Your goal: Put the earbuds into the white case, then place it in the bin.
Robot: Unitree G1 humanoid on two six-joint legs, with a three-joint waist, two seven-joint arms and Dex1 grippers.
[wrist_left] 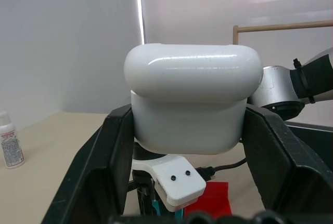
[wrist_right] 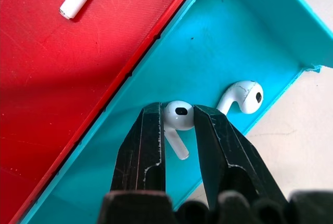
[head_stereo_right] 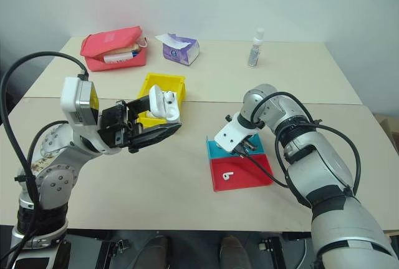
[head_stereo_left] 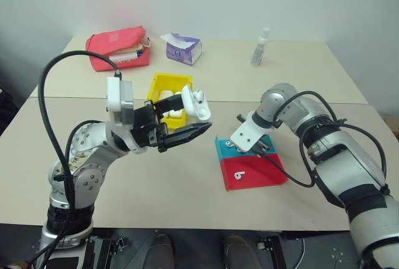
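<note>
Left pincer [head_stereo_left: 190, 121] is clamped on the white case [head_stereo_left: 197, 103]: we see both black fingers pressed against its sides in the left wrist view, lid hinged up, case raised off the desk [head_stereo_left: 187, 188] and held just in front of the bin [head_stereo_left: 167, 85]. We count at least two more white cases lying inside that yellow bin, which sits left of centre on the desk.

Far left we have a red pouch [head_stereo_left: 118, 47] lying open, with a purple tissue pack [head_stereo_left: 183, 48] to its right. Further right along the far side stands a clear bottle [head_stereo_left: 260, 47] with a white cap.

Right of centre, near side: a teal tray [wrist_right: 244, 42] and a red tray [head_stereo_left: 252, 172] sit side by side, touching, teal on the far side. Right pincer [wrist_right: 179, 130] points steeply down into the teal tray and its fingers are pinched on one of the earbuds [wrist_right: 178, 116], gripping the bulb with the stem hanging down between the fingertips. A second earbud [wrist_right: 243, 97] lies just beside it on the teal floor, close to the tray's corner, apart from the fingers. A third earbud [head_stereo_left: 239, 174] lies alone in the red tray, well apart from the pincer; in the right wrist view we catch only its stem at the frame edge.
</note>
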